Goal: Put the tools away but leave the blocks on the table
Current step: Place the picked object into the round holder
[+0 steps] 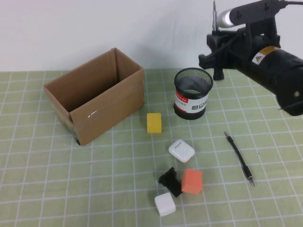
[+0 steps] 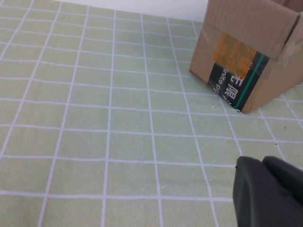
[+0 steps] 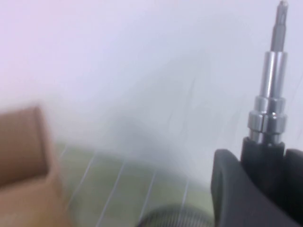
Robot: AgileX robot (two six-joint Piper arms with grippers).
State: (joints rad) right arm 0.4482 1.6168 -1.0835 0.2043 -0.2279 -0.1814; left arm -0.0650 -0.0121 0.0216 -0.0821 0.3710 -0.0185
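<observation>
One miss possible: pinches thick black-handled, metal-tipped screwdriver point(image 3: 273, 94) tip-up in right gripper point(image 1: 218, 39) near black mesh cup point(image 1: 193, 92), may clip rim; left gripper point(image 2: 267, 194) low over green gridded surface point(image 2: 94, 118), shut and empty.

The box point(image 2: 246, 52) carries a black label with white Chinese characters, one reading "限", above small Latin letters like "mite p", beside a green stripe and orange tape. The mesh cup point(image 1: 192, 93), near the table's far edge, wears a band of white and red with dark print too small to read. The right arm point(image 1: 272, 64) bears a yellow sticker with a warning triangle.
</observation>
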